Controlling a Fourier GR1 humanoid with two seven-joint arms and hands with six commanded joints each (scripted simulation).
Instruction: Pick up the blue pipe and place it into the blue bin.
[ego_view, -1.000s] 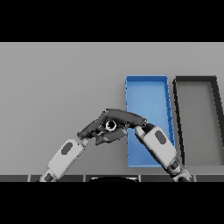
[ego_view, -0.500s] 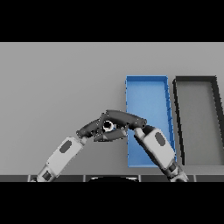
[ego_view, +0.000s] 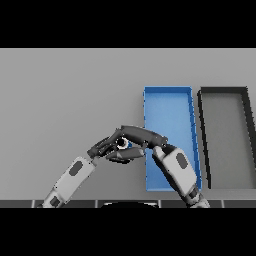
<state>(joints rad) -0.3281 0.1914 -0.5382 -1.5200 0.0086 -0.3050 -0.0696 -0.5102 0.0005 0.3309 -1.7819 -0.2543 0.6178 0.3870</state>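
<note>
Both robot hands are meeting in the lower centre of the frame, just left of the blue bin (ego_view: 170, 107). The right robot hand (ego_view: 142, 136) is reaching leftward from its arm at the lower right, its fingers curling over the blue pipe (ego_view: 123, 144). The left robot hand (ego_view: 102, 149) is coming in from the lower left, and its fingers are bunching against the same spot from the other side. Only a small blue and white patch of the pipe is showing between the dark fingers, so I cannot tell which robot hand is bearing the load, nor whether the pipe is lifted off the table (ego_view: 65, 100).

The pipe is sitting just beside the bin's left wall, not yet over it. A dark bin (ego_view: 225, 95) is standing to the right of the blue one, slightly apart from it.

For the step in hand, the grasp likely needs confirming before any travel. The carrying robot hand should probably be lifting the pipe above the wall height, then moving right until it is over the bin's floor. The other robot hand should be withdrawing first, to avoid dragging the pipe sideways. Releasing low over the floor should be limiting rolling.
</note>
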